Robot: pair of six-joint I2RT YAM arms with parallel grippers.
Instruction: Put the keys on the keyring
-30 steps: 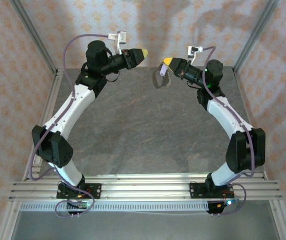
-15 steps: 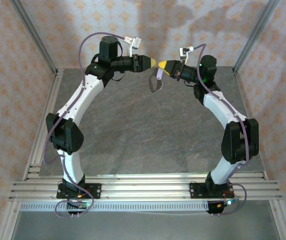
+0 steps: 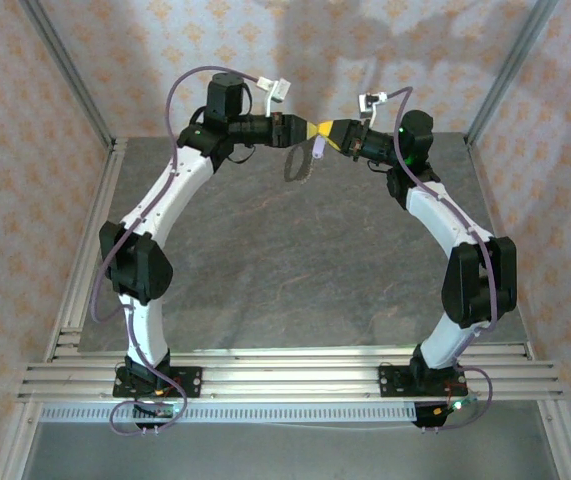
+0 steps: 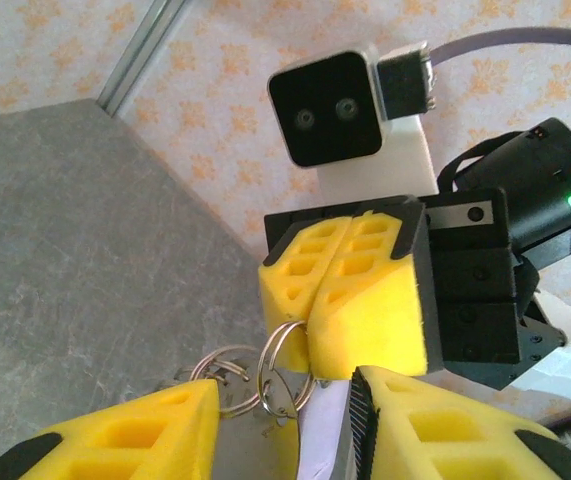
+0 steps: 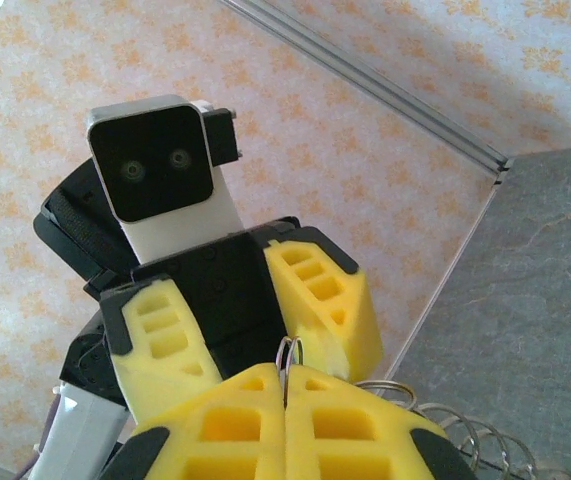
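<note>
**Top external view.** At upper centre, the left gripper [image 3: 310, 129] and right gripper [image 3: 327, 132] meet tip to tip above the grey, stone-patterned table [image 3: 265, 260]. The thin, springy wire keyring [image 3: 303, 167] hangs beneath them. The small, flat, lilac-headed key [image 3: 317, 148] hangs alongside it.

**Left wrist view.** At centre, the right gripper's ribbed yellow foam-like pads press together on the ring wire. At the bottom edge, the left fingers stand apart, straddling the hanging pieces.

**Right wrist view.** The same clamp sits at bottom centre. The left gripper should probably close squarely on the flat key head and avoid the slippery wire. The right clamp needs to be firm.
</note>
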